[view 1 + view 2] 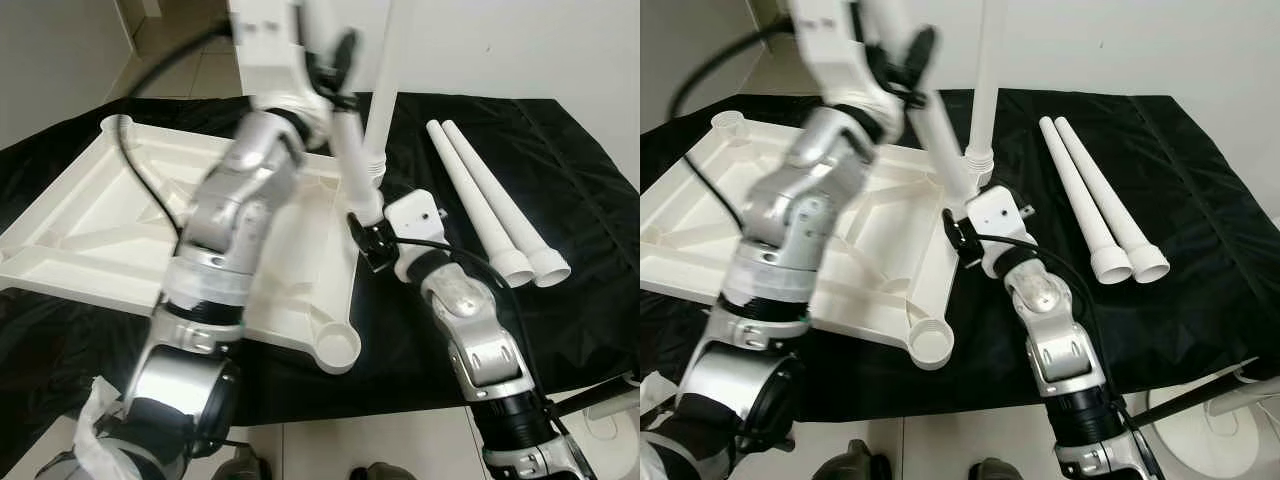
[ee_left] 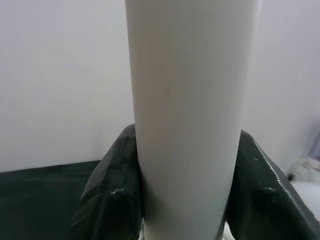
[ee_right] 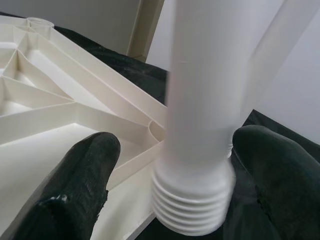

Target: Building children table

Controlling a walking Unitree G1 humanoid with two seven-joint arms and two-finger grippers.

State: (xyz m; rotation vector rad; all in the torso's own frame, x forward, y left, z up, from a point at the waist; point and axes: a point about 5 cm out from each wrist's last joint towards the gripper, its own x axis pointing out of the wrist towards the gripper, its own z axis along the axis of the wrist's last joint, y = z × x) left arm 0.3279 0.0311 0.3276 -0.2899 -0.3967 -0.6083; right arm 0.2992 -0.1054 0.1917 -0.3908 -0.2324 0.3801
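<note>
Left gripper (image 2: 182, 200) clamps a white table leg (image 1: 350, 165) high over the upturned white tabletop (image 1: 90, 215). Right gripper (image 3: 175, 185), fingers spread, straddles that leg's threaded end without touching. Farther right, two spare legs (image 1: 490, 200) lie on black cloth (image 1: 580, 200).

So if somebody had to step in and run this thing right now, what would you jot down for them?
Left gripper: shut on the leg in hand, high up on the tube.
Right gripper: open, fingers either side of that leg's threaded end, not clamping it.
Tabletop: lying underside up on the black cloth.
Done: one upright leg stands at the far corner beside the leg in hand.
Left: the leg in hand is tilted and not seated in a socket yet. The near corner socket is vacant. Two spare legs lie side by side on the cloth to the robot's right.
</note>
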